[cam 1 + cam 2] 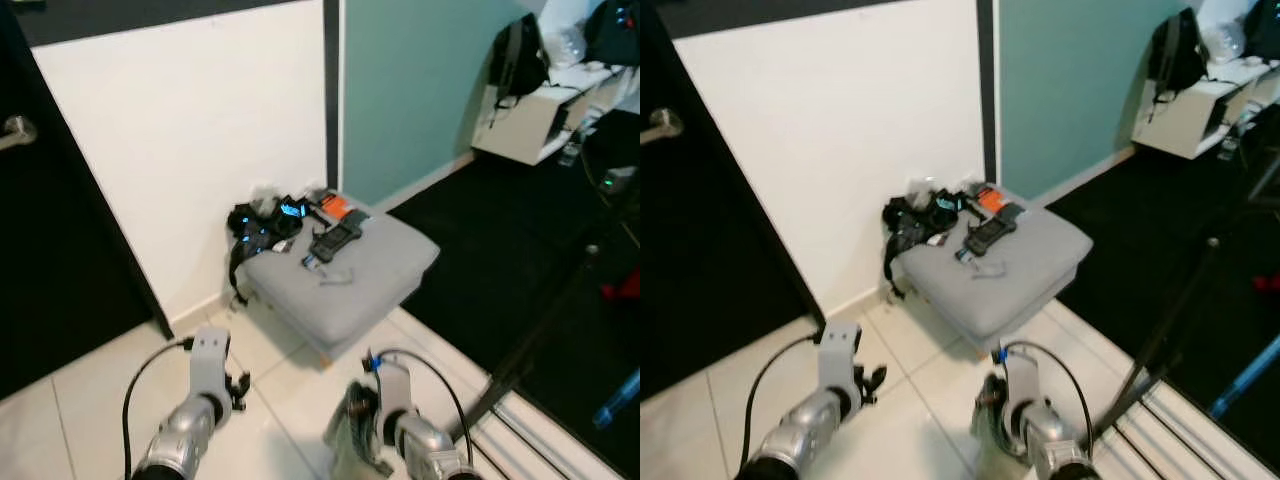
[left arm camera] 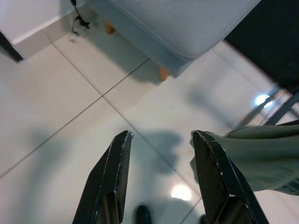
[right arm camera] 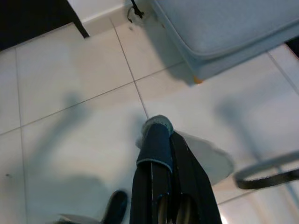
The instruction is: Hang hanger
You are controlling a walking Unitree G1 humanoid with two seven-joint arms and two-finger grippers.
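The left gripper (image 2: 159, 177) hangs low over the tiled floor (image 1: 90, 400), fingers spread wide and empty. Further off, a grey ottoman (image 1: 350, 270) stands against the white wall (image 1: 190, 140), carrying black straps and small devices (image 1: 300, 225); no writing on them can be read. Near right, the right gripper (image 3: 161, 140) has its fingers pressed together on a pale green garment (image 1: 352, 435), presumably draped on the hanger, though the hanger itself cannot be made out. The cloth is judged soft and light, liable to slip; a hanger would be stiff. Take hold at the neck or hook rather than by the fabric. No rail is identifiable.
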